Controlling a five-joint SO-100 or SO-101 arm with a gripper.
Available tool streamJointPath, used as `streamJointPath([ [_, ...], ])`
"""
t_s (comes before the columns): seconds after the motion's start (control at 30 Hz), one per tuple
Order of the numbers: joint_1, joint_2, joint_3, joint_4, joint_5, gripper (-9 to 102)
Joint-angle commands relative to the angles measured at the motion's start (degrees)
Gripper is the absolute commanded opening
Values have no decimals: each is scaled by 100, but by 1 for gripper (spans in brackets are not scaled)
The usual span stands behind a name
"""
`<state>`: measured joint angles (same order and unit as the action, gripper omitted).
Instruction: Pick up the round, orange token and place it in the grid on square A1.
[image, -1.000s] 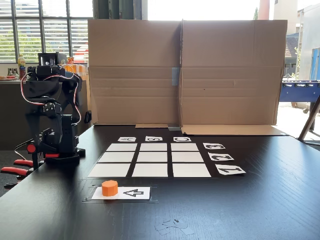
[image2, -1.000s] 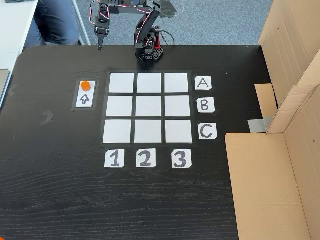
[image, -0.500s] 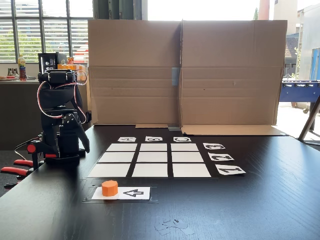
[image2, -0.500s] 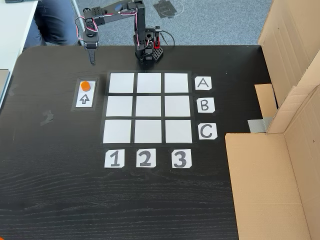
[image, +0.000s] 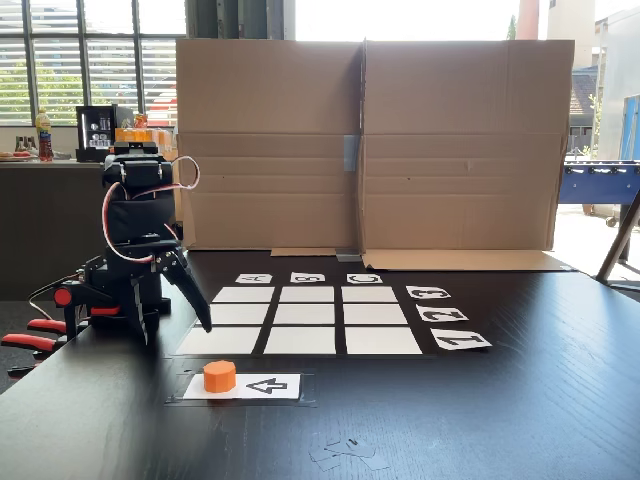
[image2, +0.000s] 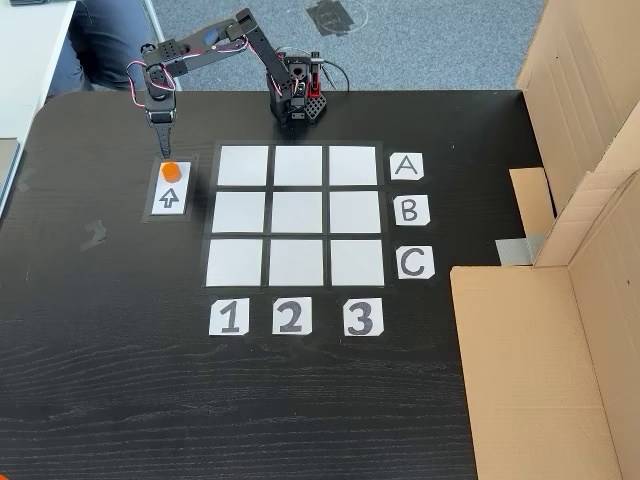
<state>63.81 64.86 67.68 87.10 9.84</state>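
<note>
Token (image2: 171, 170) sits flat on arrow card (image2: 170, 196), gripper (image2: 165, 152) above.

one fixed view: low at table edge, facing cardboard wall (image: 365, 145) | other fixed view: high above, looking down | shared: grid (image: 300, 320) (image2: 297, 215), arm, black table (image: 520, 410) (image2: 120, 380)

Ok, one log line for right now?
phase: approach | tool: open, above token, not touching | token: on arrow card | square A1: bare
</note>
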Motion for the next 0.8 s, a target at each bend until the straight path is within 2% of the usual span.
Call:
streamJointPath([
  [0.0,-176,-53,-387,-26,35,34],
  [0.77,-606,-1099,-1213,-53,44,34],
])
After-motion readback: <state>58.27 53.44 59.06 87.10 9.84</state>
